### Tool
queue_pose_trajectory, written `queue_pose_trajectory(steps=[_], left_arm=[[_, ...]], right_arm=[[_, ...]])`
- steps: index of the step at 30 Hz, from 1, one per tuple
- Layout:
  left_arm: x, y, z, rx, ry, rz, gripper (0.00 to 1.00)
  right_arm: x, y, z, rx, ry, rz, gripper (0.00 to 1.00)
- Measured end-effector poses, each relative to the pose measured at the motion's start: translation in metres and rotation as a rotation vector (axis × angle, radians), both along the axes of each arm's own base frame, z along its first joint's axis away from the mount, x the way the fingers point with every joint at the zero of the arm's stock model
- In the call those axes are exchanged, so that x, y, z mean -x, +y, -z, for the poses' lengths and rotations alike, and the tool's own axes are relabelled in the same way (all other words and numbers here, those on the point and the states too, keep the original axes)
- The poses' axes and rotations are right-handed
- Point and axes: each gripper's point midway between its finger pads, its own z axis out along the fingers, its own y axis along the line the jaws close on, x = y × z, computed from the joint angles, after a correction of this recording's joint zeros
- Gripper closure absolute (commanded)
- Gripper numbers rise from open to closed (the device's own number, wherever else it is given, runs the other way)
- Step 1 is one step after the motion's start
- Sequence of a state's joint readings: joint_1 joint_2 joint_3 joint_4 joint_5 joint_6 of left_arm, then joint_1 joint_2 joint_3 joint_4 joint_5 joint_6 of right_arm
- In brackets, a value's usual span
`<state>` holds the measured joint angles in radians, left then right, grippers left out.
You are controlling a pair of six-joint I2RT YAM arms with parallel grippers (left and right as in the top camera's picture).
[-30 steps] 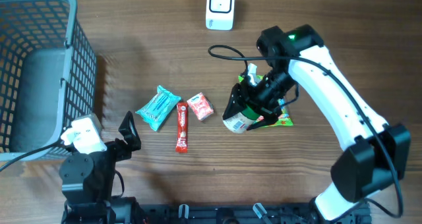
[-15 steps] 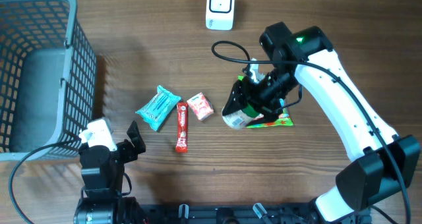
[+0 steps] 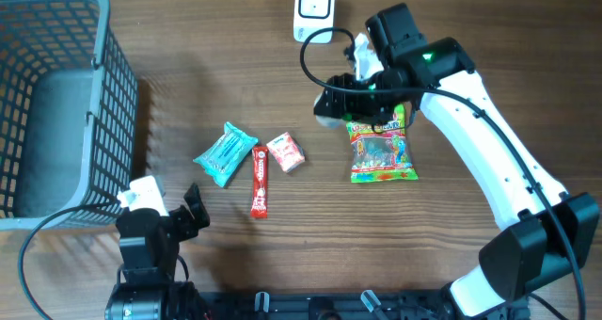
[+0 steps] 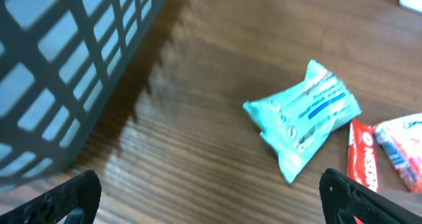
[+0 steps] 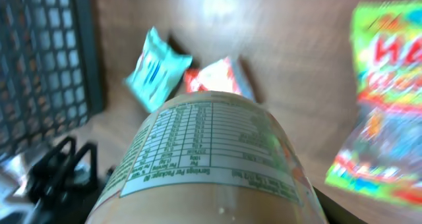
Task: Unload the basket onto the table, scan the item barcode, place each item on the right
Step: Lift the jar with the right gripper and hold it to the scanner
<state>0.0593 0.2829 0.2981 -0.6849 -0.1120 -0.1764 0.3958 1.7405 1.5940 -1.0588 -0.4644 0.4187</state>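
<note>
Right gripper (image 3: 346, 104) has carried the bottle (image 5: 210, 151) off the candy bag (image 3: 381, 151), up near the scanner (image 3: 314, 9); jaws partly spread, clamped on bottle; left gripper (image 3: 191, 210) fully spread, empty; scan itself not yet evident.

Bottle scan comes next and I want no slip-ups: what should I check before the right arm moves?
1. Right gripper closed on the bottle: ok.
2. Gummy bag lies flat on the table, not caught in the grip: ok.
3. Way to the white scanner unobstructed: ok.
4. Barcode turned toward the scanner: cannot tell; the right wrist view shows only a nutrition table.
5. Left gripper open, off by the basket: ok.
</note>
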Motion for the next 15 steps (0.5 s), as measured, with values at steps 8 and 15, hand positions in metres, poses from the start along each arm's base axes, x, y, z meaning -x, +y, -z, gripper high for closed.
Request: queue_pose_trajectory(steps=[8, 15], left_arm=[[0.007, 0.000, 0.008, 0.003, 0.043, 0.000, 0.00], [0.007, 0.000, 0.008, 0.003, 0.043, 0.000, 0.00]], right_arm=[[-0.083, -0.001, -0.031, 0.041, -0.409, 0.082, 0.44], [-0.146, -0.022, -0.079, 0.117, -0.735, 0.268, 0.41]])
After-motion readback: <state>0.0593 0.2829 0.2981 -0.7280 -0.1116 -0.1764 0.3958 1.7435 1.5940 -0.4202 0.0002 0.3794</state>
